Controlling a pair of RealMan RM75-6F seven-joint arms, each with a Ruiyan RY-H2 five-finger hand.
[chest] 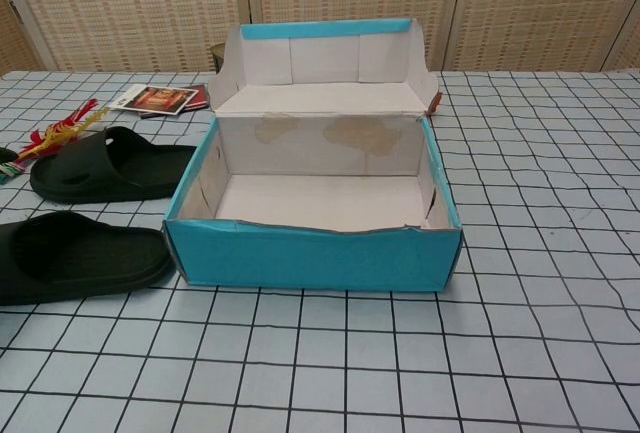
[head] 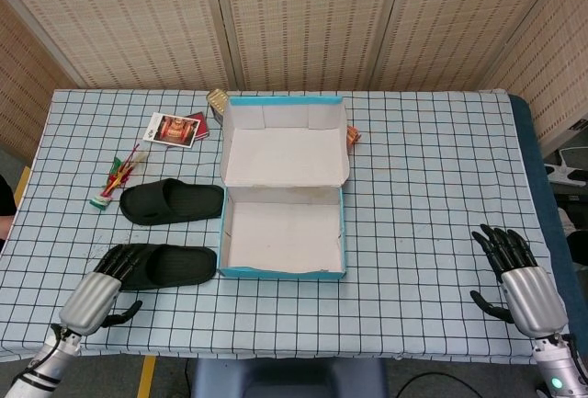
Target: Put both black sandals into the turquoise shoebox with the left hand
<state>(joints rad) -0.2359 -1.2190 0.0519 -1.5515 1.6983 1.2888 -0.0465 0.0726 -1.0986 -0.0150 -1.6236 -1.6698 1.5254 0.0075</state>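
Observation:
The turquoise shoebox [head: 284, 271] [chest: 312, 254] stands open and empty at mid-table, its lid folded back. Two black sandals lie to its left: the far one [head: 172, 201] [chest: 108, 165] and the near one [head: 165, 265] [chest: 78, 256]. My left hand [head: 96, 293] is open at the table's front left, its fingertips reaching the toe end of the near sandal without holding it. My right hand [head: 524, 274] is open near the front right edge, holding nothing. A bit of my left hand shows at the left edge of the chest view.
A picture card [head: 174, 129] [chest: 155, 99] and a small tin [head: 219, 102] lie behind the sandals. A red and yellow tasselled trinket [head: 117, 179] [chest: 48, 137] sits left of the far sandal. A small orange object [head: 353, 137] lies right of the lid.

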